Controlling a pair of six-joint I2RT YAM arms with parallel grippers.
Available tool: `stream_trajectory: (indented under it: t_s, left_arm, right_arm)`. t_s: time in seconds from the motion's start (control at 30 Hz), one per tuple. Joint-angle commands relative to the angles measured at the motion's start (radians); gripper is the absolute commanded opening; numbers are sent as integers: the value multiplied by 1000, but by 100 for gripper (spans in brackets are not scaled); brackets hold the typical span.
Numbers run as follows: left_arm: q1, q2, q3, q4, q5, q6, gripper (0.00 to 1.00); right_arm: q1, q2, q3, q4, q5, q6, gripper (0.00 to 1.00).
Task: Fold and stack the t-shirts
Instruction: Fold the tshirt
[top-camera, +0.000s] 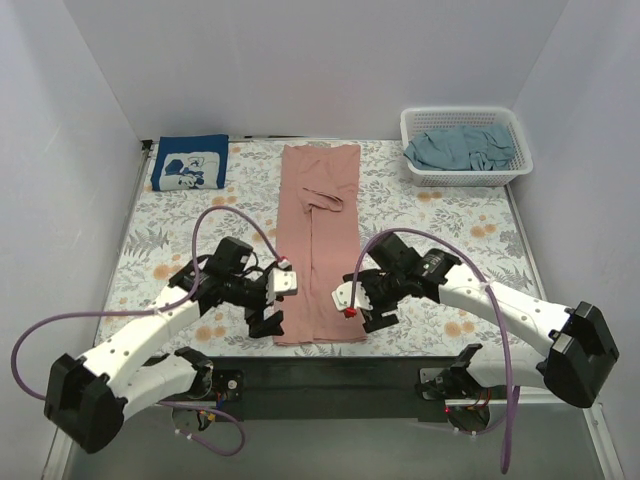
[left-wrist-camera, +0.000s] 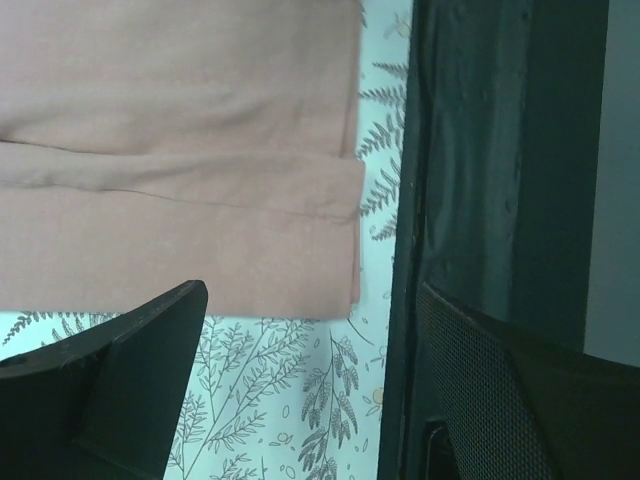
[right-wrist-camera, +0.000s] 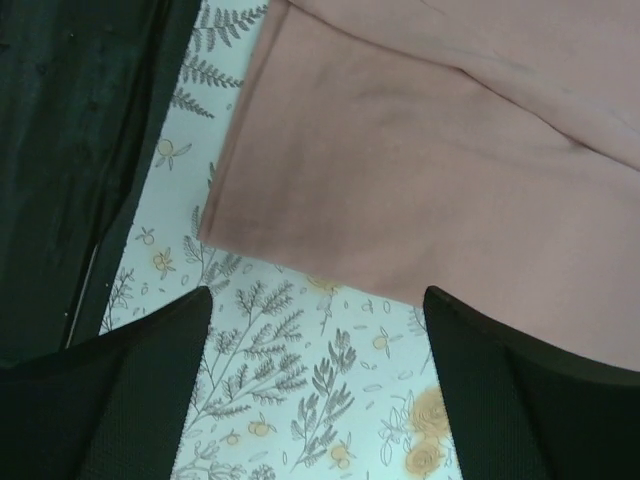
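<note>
Pink t-shirt (top-camera: 318, 240) folded into a long strip, flat mid-table on the flowered cloth (top-camera: 450, 222). Left gripper (top-camera: 266, 316) and right gripper (top-camera: 376, 312) spread wide and empty beside its near corners. Navy t-shirt (top-camera: 189, 162) folded at far left; grey-teal one (top-camera: 460, 148), seemingly crumpled, in the white basket (top-camera: 466, 180).

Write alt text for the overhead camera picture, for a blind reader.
A dusty-pink t-shirt, folded into a long strip, lies down the middle of a floral table cloth, with the left gripper and right gripper open beside its near corners. A folded navy t-shirt sits at the far left; a white basket at the far right holds a grey-teal t-shirt.
</note>
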Motion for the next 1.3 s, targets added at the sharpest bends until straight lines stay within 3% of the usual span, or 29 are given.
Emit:
stream_trajectory:
  t_s: [0.0,0.17,0.3,0.8,0.97,1.07,1.2,1.27]
  left_arm:
    - [-13,-139,-105,23,20,225,86]
    - [-21,-115,-200,36,-24,344,64]
    - [-54,-104,-253,85,-33,372,56]
    - [-183,-14,-336,257,-114,346,40]
    - [-208,-23,-372,262,-131,384,24]
    - [-219,-15,-378,271,-143,374,22]
    - [-234,-18,-367,270,-154,357,5]
    - [-246,-41,-358,262,-151,342,0]
  right_arm:
    - [65,-53,-60,185,67,144,83]
    - [172,-56,-217,279,112,106,62]
    - [226,-61,-287,319,136,74,43]
    - [263,19,-371,399,158,35,40]
    - [286,48,-416,419,184,19,39]
    - [296,63,-423,425,201,19,33]
    - [312,57,-433,424,222,22,3]
    - [324,39,-427,398,222,26,1]
